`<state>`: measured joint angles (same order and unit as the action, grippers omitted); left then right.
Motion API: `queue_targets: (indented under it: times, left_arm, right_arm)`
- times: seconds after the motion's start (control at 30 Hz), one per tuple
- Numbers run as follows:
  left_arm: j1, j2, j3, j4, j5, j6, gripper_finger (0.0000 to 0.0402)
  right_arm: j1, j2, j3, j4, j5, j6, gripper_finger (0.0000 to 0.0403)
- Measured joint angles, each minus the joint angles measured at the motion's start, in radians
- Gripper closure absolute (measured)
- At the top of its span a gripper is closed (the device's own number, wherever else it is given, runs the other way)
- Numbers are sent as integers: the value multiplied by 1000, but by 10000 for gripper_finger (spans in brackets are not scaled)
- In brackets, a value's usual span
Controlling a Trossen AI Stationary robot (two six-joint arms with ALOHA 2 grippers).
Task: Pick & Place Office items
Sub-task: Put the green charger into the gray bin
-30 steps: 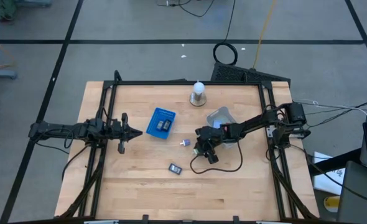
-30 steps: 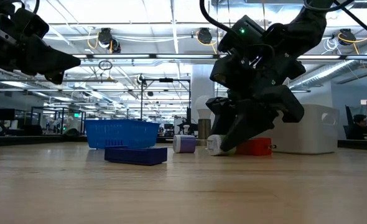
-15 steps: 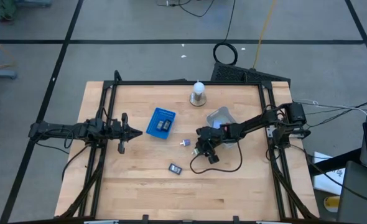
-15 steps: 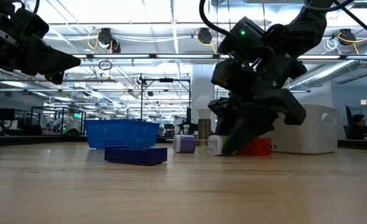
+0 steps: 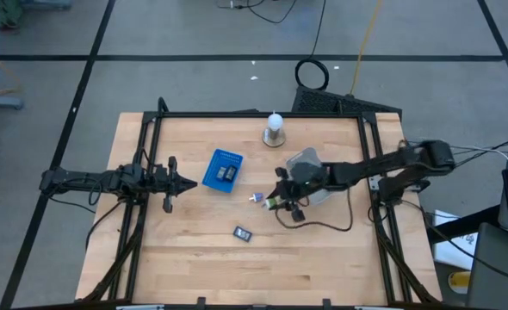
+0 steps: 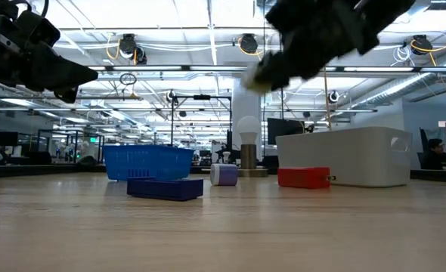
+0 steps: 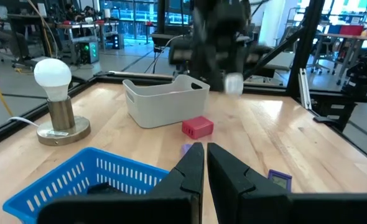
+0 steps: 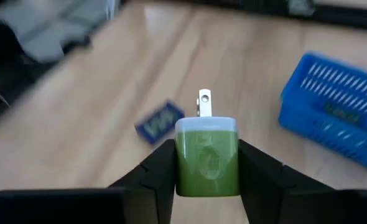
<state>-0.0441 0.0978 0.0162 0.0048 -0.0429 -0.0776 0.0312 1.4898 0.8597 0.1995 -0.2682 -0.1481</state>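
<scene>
My right gripper (image 5: 274,203) hangs above the table's middle, shut on a small green plug (image 8: 206,158) that has a white end and metal prongs. In the low view the gripper and plug (image 6: 257,78) are high above the wood. On the table lie a purple-white bit (image 5: 256,198), a dark rectangular piece (image 5: 243,232) and a red block (image 6: 304,177). Two dark pieces lie in the blue mesh basket (image 5: 223,169). My left gripper (image 5: 185,182) waits shut at the table's left side. My right gripper pinches the plug's green body (image 8: 190,163) by its two opposite sides between the two fingers. The fingers come from the table's right, slanting down. The white end with the prongs (image 8: 204,103) sticks out past the fingertips. The plug is lifted clear of the table.
A light grey bin (image 5: 306,160) sits under my right arm, right of centre, with the red block beside it. A white bulb on a round base (image 5: 275,129) stands near the far edge. A black cable (image 5: 323,226) on my right arm loops in the air over the wood.
My right gripper has risen from the table with the green plug between its fingers. The plug, which lay on the wood beside the red block, now hangs clear. The red block has stayed where it was.
</scene>
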Motion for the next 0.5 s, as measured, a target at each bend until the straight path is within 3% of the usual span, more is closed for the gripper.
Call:
queue_targets:
  times: [0.3,0.5]
  left_arm:
    - [0,0,0,0,0,-6,380]
    - [0,0,0,0,1,-6,380]
  right_arm:
    - [-10,-358,-67,-20,11,140,277]
    - [-35,-650,-199,-32,133,188,278]
